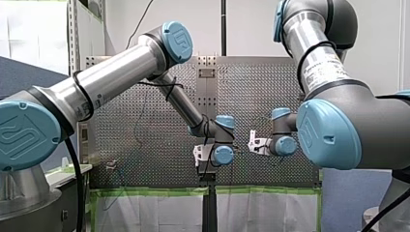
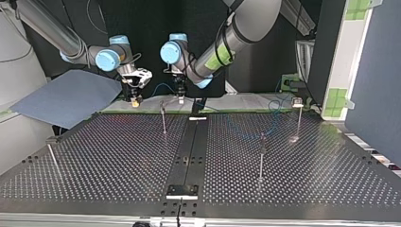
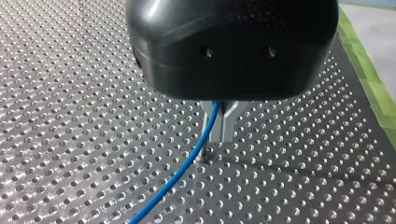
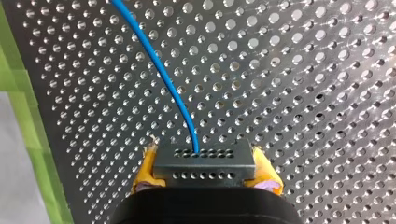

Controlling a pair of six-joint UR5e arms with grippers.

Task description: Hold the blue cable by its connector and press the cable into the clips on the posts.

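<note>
Front view, claws: my left claw [image 1: 200, 157] and my right claw [image 1: 253, 143] hang close together over the perforated table [image 1: 145, 145]. I cannot read how their fingers stand from here.
Top view, post: one post [image 2: 163, 120] stands just beside my left claw, between the two claws. The other posts [image 2: 261, 156] stand well apart from both.
Top view, clips: the clips [image 2: 297, 101] are the only receptacles on this rig. They are too small here to tell whether any holds cable.
Left wrist view, left claw: the metal fingers [image 3: 226, 126] are pressed together on the blue cable [image 3: 187, 163]. The cable comes out from between them and trails away under the claw, over the table.
Left wrist view, purpose: I judge that this pinch works as a guide, so a chosen stretch of cable can be steered onto a clip.
Right wrist view, right claw: the yellow pads [image 4: 147, 168] pinch the black connector [image 4: 204, 164] from both sides.
Right wrist view, cable: it leaves the connector's face and runs ahead of the claw, above the table.
Right wrist view, purpose: I judge that gripping the rigid connector anchors the cable's end, so the span between the claws can be drawn taut.
</note>
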